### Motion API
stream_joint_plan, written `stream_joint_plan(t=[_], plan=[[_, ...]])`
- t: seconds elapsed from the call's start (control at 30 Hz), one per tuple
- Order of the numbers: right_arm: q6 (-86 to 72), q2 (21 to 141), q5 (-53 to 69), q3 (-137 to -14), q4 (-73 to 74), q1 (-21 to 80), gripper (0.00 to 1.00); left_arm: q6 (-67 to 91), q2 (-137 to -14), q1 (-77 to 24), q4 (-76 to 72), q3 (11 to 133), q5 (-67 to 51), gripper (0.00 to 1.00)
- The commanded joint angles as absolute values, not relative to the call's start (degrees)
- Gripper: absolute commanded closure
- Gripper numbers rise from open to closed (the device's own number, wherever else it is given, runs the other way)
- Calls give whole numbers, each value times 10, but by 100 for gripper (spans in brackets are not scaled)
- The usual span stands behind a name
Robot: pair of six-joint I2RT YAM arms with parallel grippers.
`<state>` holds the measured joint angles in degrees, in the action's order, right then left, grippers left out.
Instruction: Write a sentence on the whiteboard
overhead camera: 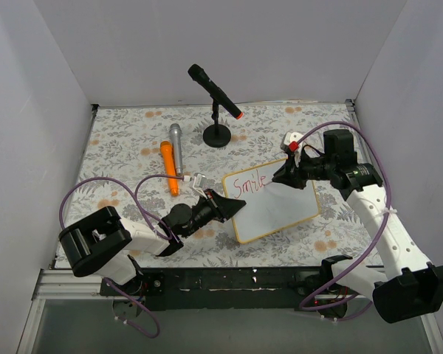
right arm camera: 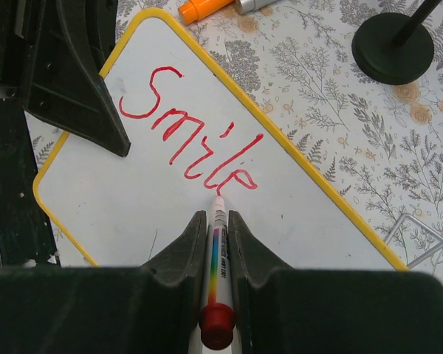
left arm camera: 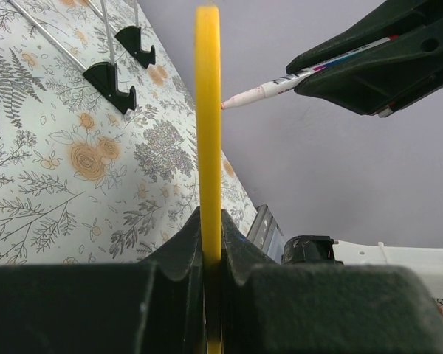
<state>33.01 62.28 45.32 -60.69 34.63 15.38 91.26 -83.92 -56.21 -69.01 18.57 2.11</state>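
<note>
1. Left gripper [overhead camera: 235, 208] is clamped tight on the left edge of the whiteboard [overhead camera: 280, 210], its jaws pinching the thin yellow rim.
2. Right of centre above the table [overhead camera: 133, 140], between both arms, the whiteboard is held tilted. It looks light, stiff and slick, so a one-edge pinch probably lets it pivot under pen pressure.
3. Bare rim seems the safest hold, clear of the sentence [right arm camera: 188, 136], which reads only "Smile". That ink likely smears.
4. Right gripper [right arm camera: 218, 221] is closed around a marker [right arm camera: 218, 254], its tip meeting the board just below the "e".
</note>
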Motion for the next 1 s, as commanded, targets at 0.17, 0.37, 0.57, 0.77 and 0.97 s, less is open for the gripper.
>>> stream_joint_plan(t=[0.17,0.37,0.57,0.77,0.97], plan=[[336,612,412,-637,355,146,99,917,-803,-563,-982,188,16,100],[339,606,450,-686,379,137,99,915,-798,-564,-983,177,20,100],[351,585,493,-704,397,127,99,914,-789,-564,-982,165,24,100],[351,561,524,-668,389,108,99,913,-772,-564,-973,161,25,100],[352,553,563,-652,387,95,99,911,-748,-563,-968,154,29,100]])
